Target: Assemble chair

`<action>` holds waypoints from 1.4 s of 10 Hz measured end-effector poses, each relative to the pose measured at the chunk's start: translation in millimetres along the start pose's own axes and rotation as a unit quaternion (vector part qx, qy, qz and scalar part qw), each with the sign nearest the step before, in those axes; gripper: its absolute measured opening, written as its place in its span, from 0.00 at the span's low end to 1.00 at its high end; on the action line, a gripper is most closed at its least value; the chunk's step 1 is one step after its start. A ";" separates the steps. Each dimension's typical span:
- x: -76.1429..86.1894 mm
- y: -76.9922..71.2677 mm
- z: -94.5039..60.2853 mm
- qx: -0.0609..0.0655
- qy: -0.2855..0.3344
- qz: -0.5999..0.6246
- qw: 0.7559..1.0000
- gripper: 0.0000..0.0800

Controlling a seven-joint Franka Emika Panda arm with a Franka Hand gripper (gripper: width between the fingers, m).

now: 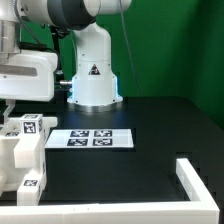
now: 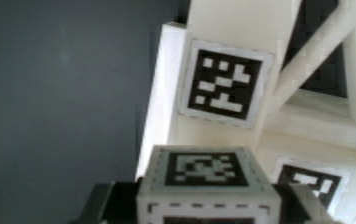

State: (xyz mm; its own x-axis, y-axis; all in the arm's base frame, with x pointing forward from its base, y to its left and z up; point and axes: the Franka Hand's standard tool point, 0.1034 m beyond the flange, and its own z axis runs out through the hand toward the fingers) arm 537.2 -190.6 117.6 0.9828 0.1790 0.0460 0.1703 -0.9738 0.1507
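In the wrist view my gripper is shut on a white chair block that has a marker tag on its face. One dark finger presses each side of it. Right behind the block stands the white cross-braced chair frame with a large tag on its post. In the exterior view the gripper hangs at the far left over the stacked white chair pieces. The fingertips are hidden there.
The marker board lies flat on the black table in front of the robot base. A low white L-shaped corner rail sits at the exterior view's lower right.
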 end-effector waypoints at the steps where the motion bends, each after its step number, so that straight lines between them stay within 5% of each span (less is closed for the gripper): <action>1: -0.6 0.2 -0.1 0.002 0.000 0.019 1.000 0.35; 5: -6.1 2.9 2.4 0.035 0.002 0.236 0.971 0.35; 11: 0.5 -0.7 3.0 0.033 -0.002 0.423 0.906 0.35; 13: 0.5 -1.0 3.4 0.034 -0.004 0.493 0.869 0.35; 14: 1.1 -0.8 4.0 0.044 -0.003 0.579 0.814 0.35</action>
State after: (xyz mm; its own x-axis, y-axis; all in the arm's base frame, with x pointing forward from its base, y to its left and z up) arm 538.4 -190.3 113.6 0.4887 -0.8665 0.1016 -0.8663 -0.4957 -0.0609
